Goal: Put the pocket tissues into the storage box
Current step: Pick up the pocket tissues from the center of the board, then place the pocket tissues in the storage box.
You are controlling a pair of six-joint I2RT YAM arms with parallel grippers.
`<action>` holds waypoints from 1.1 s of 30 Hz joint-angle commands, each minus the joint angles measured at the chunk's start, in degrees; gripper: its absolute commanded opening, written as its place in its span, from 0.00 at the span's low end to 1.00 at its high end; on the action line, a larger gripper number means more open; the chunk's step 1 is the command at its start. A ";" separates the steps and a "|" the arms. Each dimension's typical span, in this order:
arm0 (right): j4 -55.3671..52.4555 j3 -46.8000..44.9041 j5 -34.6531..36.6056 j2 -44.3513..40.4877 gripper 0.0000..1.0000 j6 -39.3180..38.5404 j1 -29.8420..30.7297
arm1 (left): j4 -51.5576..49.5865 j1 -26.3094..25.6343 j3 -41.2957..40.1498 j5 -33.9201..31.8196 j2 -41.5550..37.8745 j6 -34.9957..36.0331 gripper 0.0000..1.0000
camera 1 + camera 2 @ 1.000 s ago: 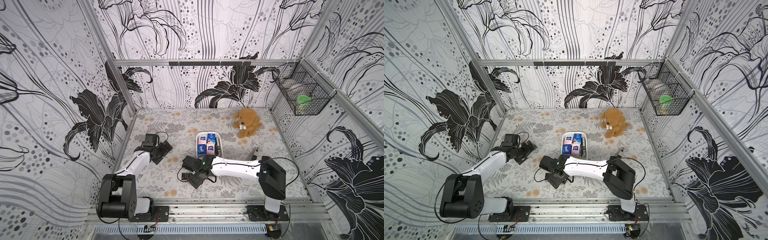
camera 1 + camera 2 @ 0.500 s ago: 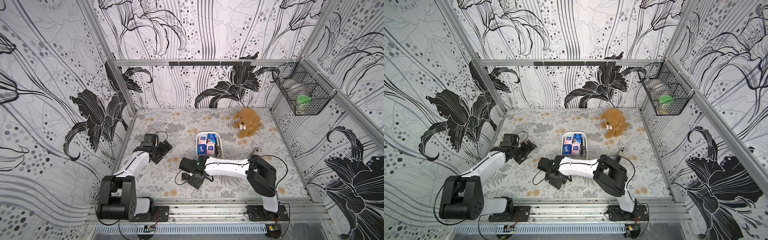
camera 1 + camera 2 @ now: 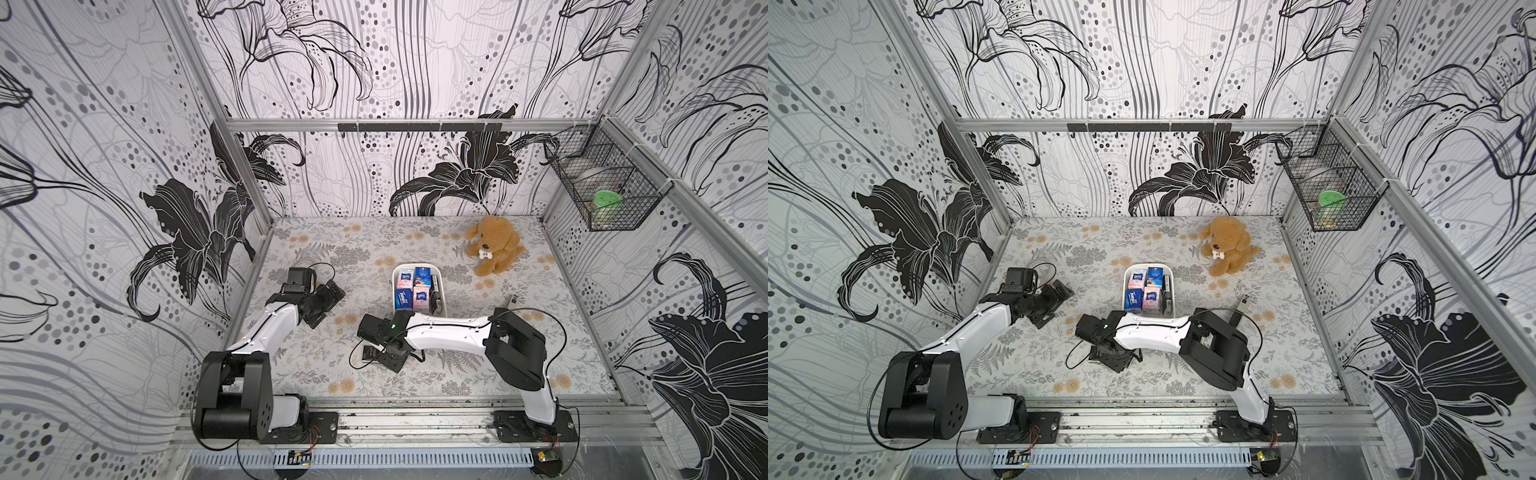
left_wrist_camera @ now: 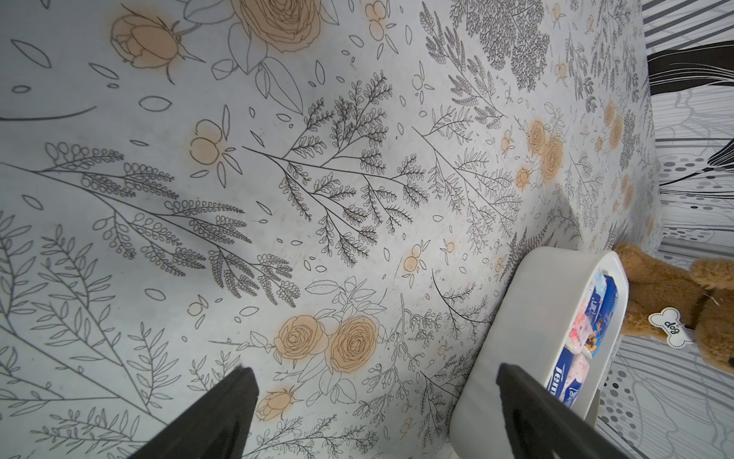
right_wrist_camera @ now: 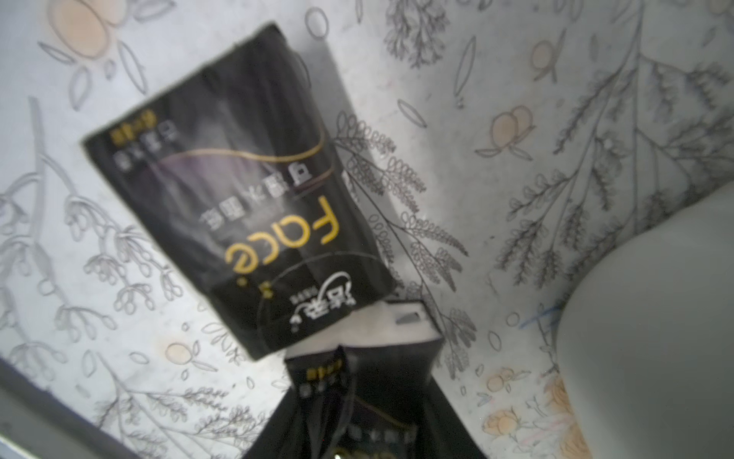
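While the right hand sits low over the worktop, just short of the storage box, a creased black packet bunches up where its jaws would be. Dark wrapper and dark fingers blend, so I cannot tell whether it is gripped. A black Face packet lies flat right beside it. A shallow pinch on slick film could slip on lifting, or drag that neighbour along. Coloured packets fill much of the box, so a tilted drop may perch on them. The left hand hangs wide open, empty, near the box.
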 commanded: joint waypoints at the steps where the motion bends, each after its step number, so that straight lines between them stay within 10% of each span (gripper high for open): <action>1: 3.34 -0.82 -0.80 -6.71 0.40 5.87 -0.36 | 0.34 0.39 1.43 0.36 -0.06 0.07 0.99; 19: -1.75 -4.79 16.13 -17.00 0.44 41.23 -9.75 | 3.62 0.26 -0.99 3.13 -0.45 -1.40 0.99; 33: 8.19 -12.86 18.36 -21.48 0.46 38.95 -15.38 | 4.57 0.21 -1.93 4.01 -0.14 -1.57 0.99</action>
